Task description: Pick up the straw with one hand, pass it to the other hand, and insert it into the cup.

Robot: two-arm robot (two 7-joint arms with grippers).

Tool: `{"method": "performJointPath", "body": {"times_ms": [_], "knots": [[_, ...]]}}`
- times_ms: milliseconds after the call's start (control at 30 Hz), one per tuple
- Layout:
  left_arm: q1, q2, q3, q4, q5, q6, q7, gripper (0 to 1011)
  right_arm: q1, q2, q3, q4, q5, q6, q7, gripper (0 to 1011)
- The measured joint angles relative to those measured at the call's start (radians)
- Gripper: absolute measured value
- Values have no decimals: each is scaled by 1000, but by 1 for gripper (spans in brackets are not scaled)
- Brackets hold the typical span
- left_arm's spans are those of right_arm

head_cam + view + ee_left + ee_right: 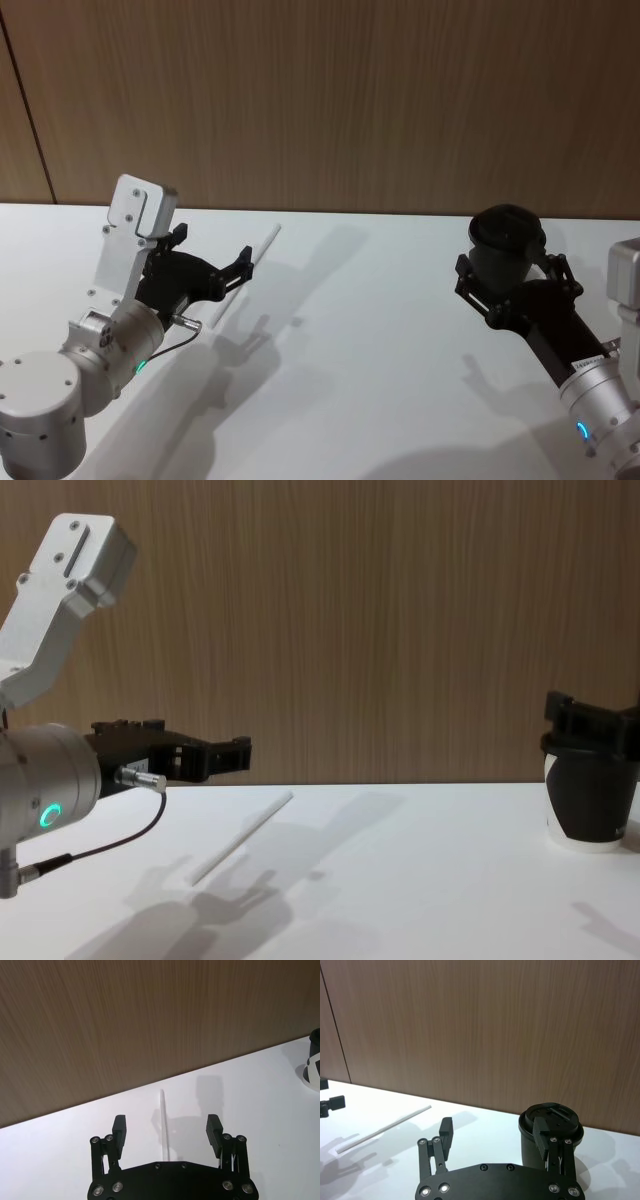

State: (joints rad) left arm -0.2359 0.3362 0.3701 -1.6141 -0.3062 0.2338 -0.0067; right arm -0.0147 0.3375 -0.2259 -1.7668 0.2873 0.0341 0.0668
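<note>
Head view: thin white straw ungrasped beneath released left claw (right claw, three o'clock, released beside black lidded paper cup); nothing done.

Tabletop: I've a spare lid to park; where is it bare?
Bare: the stretch of table between straw and cup. Crowded: the left, where the left hand hangs over the straw, and the right, where the right hand is by the cup.
</note>
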Motion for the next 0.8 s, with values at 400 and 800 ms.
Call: {"method": "performJointPath", "body": {"times_ms": [400,800], "knots": [[2,-22,-25,0,-37,64,-6,1003,0,0,0,0,0,0,0,1001],[-10,-10,-24,-19,-27,164,-3,1003,0,0,0,0,0,0,0,1001]]}}
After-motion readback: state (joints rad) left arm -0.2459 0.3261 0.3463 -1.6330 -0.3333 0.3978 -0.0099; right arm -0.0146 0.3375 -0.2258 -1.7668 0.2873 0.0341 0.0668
